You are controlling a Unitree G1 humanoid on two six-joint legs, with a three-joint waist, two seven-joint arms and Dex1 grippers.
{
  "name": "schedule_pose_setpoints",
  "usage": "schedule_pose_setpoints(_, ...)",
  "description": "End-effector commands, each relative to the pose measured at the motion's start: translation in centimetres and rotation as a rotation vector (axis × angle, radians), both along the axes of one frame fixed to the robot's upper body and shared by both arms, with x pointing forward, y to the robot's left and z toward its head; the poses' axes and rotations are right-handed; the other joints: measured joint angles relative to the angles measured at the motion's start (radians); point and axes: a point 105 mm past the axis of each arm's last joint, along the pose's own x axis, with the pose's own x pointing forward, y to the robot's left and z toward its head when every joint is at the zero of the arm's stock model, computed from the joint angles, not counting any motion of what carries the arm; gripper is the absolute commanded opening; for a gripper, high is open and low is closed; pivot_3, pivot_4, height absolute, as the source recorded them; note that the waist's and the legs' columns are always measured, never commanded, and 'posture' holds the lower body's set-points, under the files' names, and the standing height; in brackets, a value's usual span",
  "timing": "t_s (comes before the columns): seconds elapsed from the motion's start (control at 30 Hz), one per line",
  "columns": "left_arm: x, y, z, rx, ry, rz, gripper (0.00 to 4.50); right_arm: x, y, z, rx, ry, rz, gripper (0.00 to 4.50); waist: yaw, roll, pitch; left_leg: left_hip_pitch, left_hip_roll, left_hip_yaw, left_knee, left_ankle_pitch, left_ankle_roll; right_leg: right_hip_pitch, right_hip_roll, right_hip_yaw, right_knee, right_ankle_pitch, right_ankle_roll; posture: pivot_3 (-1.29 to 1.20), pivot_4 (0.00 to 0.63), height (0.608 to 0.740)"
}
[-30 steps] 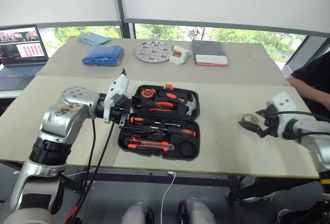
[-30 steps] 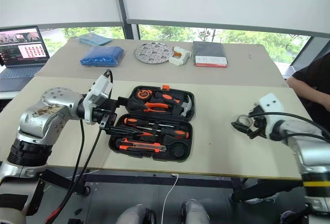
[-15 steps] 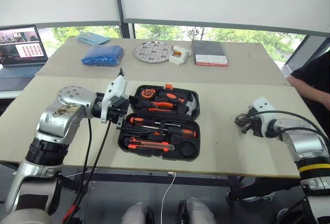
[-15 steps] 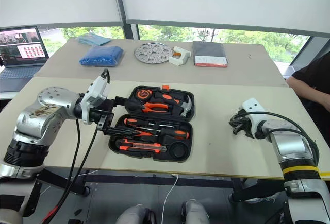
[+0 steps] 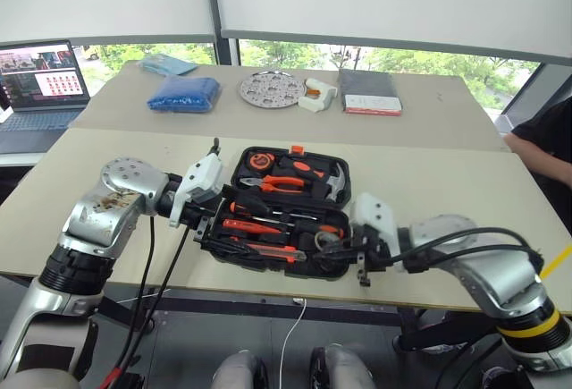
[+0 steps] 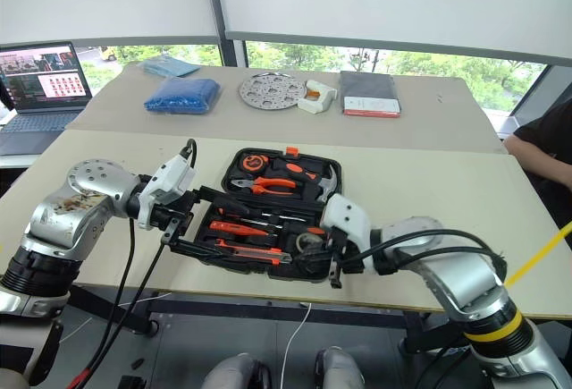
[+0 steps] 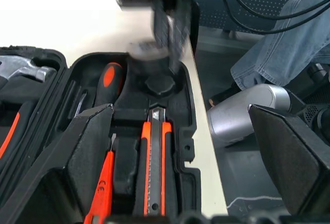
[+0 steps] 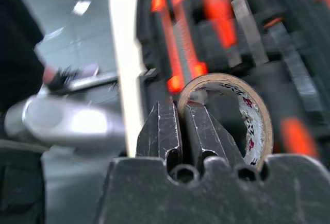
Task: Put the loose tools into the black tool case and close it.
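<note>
Lower centre of the frame, the black tool case (image 5: 290, 219) lies open on the table (image 5: 429, 183). The right gripper (image 8: 181, 131) pinches the tape roll (image 8: 247, 116), seemingly over the case's right end. The left gripper (image 5: 234, 221) has its fingers spread at the case's left edge.

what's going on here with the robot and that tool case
A two-armed robot is packing a black tool case that lies open on the table. Its right tool is shut on the wall of a small tape roll and holds it over the case's near right corner. The left tool is open at the case's left edge. Screwdrivers and a utility knife already sit in their recesses. The lid is not yet closed.
</note>
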Motion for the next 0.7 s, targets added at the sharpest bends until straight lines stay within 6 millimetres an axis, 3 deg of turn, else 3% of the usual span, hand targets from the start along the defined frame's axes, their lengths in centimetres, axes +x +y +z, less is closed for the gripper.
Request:
schedule_pose_setpoints(0.03, 0.1, -0.1, 0.7, 0.004, -0.054, -0.007, 4.5, 0.1, -0.1, -0.3, -0.031, -0.027, 0.0, 0.02, 0.0, 0.0, 0.0, 0.0, 0.0, 0.0, 0.0, 0.0, 0.0, 0.0, 0.0, 0.0, 0.0, 0.0, 0.0, 0.0, 0.15, 0.718)
schedule_pose_setpoints(0.07, 0.2, -0.1, 0.7, 0.004, -0.055, -0.005, 4.5, -0.1, 0.0, -0.4, -0.031, -0.018, 0.006, 0.02, 0.0, 0.0, 0.0, 0.0, 0.0, 0.0, 0.0, 0.0, 0.0, 0.0, 0.001, 0.0, -0.001, 0.0, 0.0, 0.0, 0.15, 0.718)
schedule_pose_setpoints(0.2, 0.3, 0.0, 0.5, 0.003, -0.061, 0.005, 4.5, -1.0, -0.3, -1.0, -0.077, -0.003, 0.051, 1.4, -0.001, 0.0, 0.0, 0.0, 0.0, 0.0, 0.0, 0.0, 0.0, 0.0, 0.003, 0.0, -0.001, 0.0, 0.0, 0.0, 0.15, 0.718)
schedule_pose_setpoints(0.4, 0.7, 0.3, 0.4, 0.003, -0.069, 0.034, 4.5, -2.1, -0.9, 0.3, -0.06, 0.013, 0.094, 3.32, 0.0, 0.0, 0.0, 0.0, 0.0, 0.0, 0.0, 0.0, 0.0, 0.0, 0.003, 0.0, -0.002, 0.0, 0.0, 0.0, 0.15, 0.718)
schedule_pose_setpoints(0.53, 1.5, 1.2, 0.2, 0.004, -0.079, 0.113, 4.5, -1.9, -1.5, 2.4, 0.008, 0.027, 0.06, 3.32, -0.001, 0.0, 0.0, 0.0, 0.0, 0.0, 0.0, 0.0, 0.0, 0.0, 0.002, 0.0, -0.001, 0.0, 0.0, 0.0, 0.15, 0.718)
schedule_pose_setpoints(0.63, 3.4, 3.7, -0.6, 0.01, -0.099, 0.293, 4.5, -0.2, -2.9, 3.8, 0.064, -0.01, -0.064, 3.32, -0.002, 0.0, 0.0, 0.0, 0.001, 0.0, 0.0, 0.0, 0.0, 0.0, 0.002, 0.0, -0.001, 0.0, 0.0, 0.0, 0.15, 0.718)
schedule_pose_setpoints(0.7, 4.7, 6.1, -1.3, 0.012, -0.109, 0.433, 4.24, 1.1, -4.3, 4.1, 0.079, -0.037, -0.156, 2.82, -0.003, -0.001, 0.0, 0.001, 0.001, 0.0, 0.0, 0.0, 0.0, 0.0, 0.002, 0.0, -0.001, 0.0, 0.0, 0.0, 0.15, 0.718)
